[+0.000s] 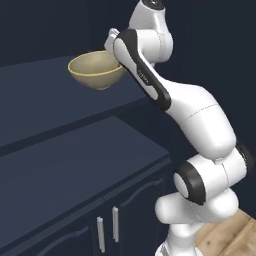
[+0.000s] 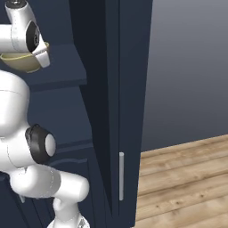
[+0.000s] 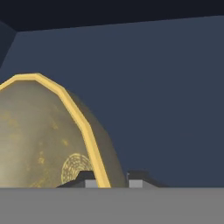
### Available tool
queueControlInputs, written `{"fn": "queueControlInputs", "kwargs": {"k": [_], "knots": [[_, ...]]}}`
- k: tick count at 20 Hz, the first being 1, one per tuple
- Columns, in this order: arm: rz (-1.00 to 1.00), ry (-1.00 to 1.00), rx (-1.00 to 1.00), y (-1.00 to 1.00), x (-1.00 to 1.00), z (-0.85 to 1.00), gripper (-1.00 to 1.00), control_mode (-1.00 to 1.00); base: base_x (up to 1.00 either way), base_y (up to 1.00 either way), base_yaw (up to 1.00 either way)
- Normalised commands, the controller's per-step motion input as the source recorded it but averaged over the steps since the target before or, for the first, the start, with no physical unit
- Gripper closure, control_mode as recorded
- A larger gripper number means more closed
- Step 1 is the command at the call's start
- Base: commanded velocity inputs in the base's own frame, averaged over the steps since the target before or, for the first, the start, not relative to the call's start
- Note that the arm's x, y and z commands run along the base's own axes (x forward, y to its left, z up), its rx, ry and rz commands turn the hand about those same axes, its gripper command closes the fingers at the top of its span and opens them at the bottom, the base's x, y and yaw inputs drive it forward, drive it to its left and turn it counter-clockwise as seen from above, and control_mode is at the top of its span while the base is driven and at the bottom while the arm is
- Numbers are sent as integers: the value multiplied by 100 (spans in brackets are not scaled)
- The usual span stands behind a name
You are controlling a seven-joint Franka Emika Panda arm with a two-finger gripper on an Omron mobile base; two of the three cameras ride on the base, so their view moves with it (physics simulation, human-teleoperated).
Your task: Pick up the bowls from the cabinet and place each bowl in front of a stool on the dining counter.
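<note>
With our tool [image 3: 107, 177] clenched on the tan bowl's [image 1: 95, 70] rim, we should lift gently, level, clearing the cabinet [image 1: 60, 165] shelf

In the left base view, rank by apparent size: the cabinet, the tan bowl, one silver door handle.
1. cabinet
2. tan bowl
3. silver door handle, though it sits nearer the camera

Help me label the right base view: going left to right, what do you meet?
Tan bowl on the cabinet shelf → cabinet's tall navy side panel with a silver bar handle → grey wall above the wooden floor.
</note>
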Motion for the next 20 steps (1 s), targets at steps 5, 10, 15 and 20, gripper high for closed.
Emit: {"fn": "queueControlInputs", "kwargs": {"k": [5, 10, 15, 20], "knots": [[6, 0, 0, 1, -100, -1, 100, -100, 0, 0, 0], [11, -1, 2, -3, -100, 0, 100, -100, 0, 0, 0], [10, -1, 8, -18, -100, 0, 100, -100, 0, 0, 0], [8, 0, 4, -35, -100, -23, 100, -100, 0, 0, 0]]}}
